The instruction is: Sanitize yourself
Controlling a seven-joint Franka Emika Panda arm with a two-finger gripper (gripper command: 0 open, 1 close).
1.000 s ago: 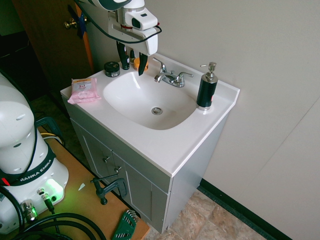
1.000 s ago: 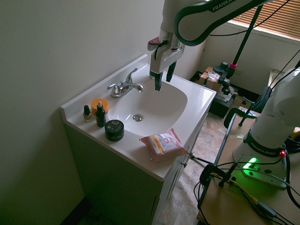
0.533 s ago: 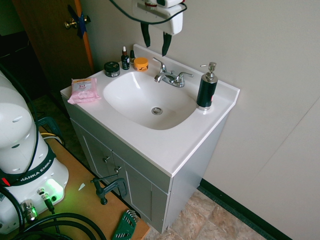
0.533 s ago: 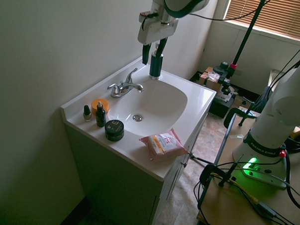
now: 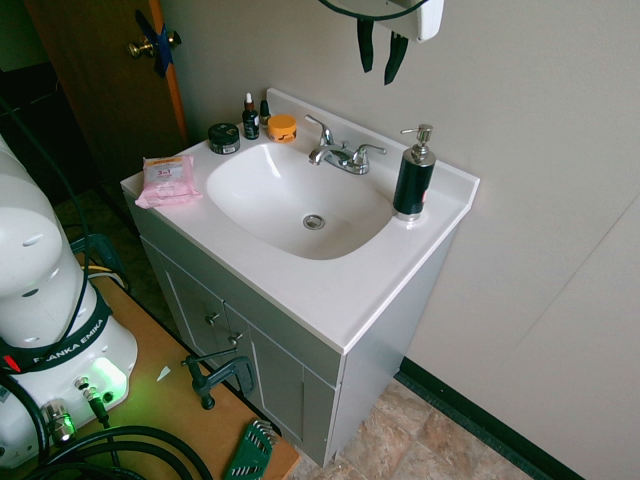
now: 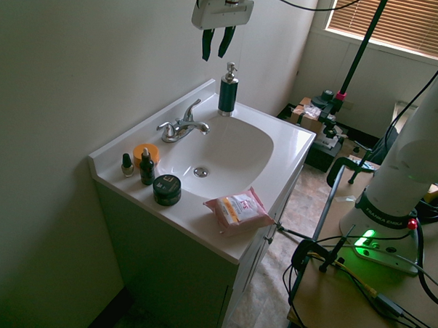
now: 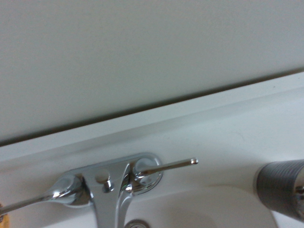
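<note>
White jointed robot arm (image 6: pixel 223 8) enters at the top edge of both exterior views, with its wrist block partly cut off; its two-finger gripper (image 5: pixel 380 52) hangs high above the back rim of the white vanity sink (image 5: pixel 330 290), pointing downward; the short black fingers (image 6: pixel 207 44) stand well apart with a wide gap between the tips and grasp nothing; no object touches them.

Black pump bottle with a silver top (image 5: pixel 413 175) stands upright on the rear corner of the counter, below the gripper and offset to one side, well apart from it; chrome two-handle faucet (image 5: pixel 340 154) sits at the centre of the back rim and fills the lower part of the wrist view, where a blurred dark cylinder with a metal part shows at the edge.

Round orange tin (image 5: pixel 282 127), two small dark dropper bottles (image 5: pixel 250 118) and a black round jar (image 5: pixel 223 138) stand grouped at the opposite rear corner; pink flat wipes packet (image 5: pixel 167 180) lies on the front corner of that side.
</note>
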